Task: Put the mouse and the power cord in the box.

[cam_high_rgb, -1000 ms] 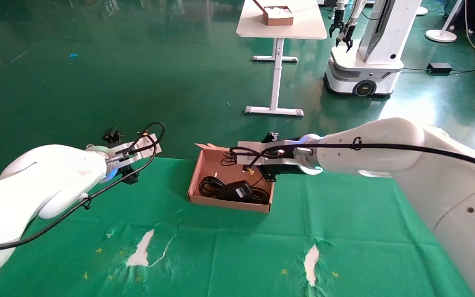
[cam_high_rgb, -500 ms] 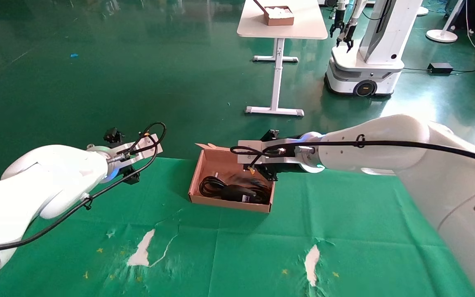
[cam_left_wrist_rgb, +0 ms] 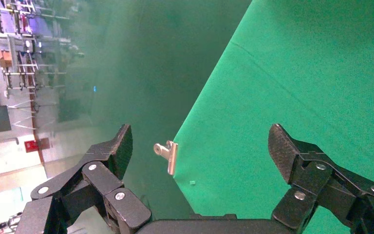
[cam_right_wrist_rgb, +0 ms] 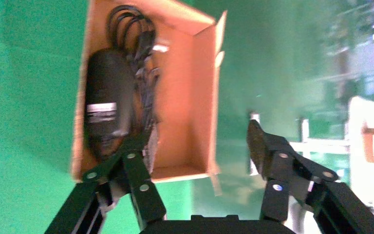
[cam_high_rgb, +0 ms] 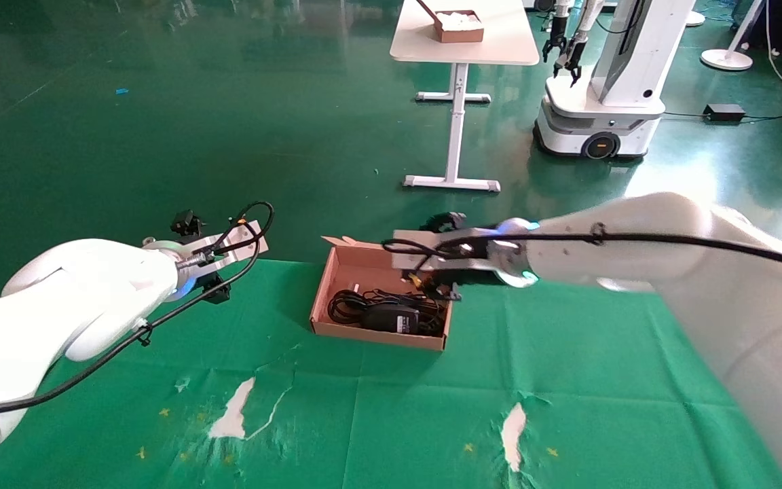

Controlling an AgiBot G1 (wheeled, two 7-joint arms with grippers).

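Observation:
The shallow brown cardboard box [cam_high_rgb: 343, 272] [cam_right_wrist_rgb: 190, 92] sits at the far edge of the green table. Inside it lies the power cord: the black brick [cam_high_rgb: 394, 317] [cam_right_wrist_rgb: 104, 92] with its pale label, and the looped cable [cam_high_rgb: 343, 305] [cam_right_wrist_rgb: 126, 24]. Thin black cable [cam_high_rgb: 391, 295] lies tangled beside it. I cannot make out the mouse. My right gripper [cam_high_rgb: 440, 261] [cam_right_wrist_rgb: 195, 146] hovers open and empty over the box's far right corner. My left gripper [cam_high_rgb: 201, 258] [cam_left_wrist_rgb: 199, 146] hangs open and empty over the table's far left corner.
A metal clip [cam_left_wrist_rgb: 168, 156] holds the green cloth at the table corner. The cloth has white torn patches [cam_high_rgb: 231, 411] [cam_high_rgb: 513, 428] near me. Beyond the table, on the green floor, stand a white table [cam_high_rgb: 462, 51] with a small brown box [cam_high_rgb: 459, 26] and another robot [cam_high_rgb: 601, 88].
The brick and thin cables have settled lower and flatter in the box. My right wrist has rolled and its gripper has drawn slightly away. The left arm has not moved.

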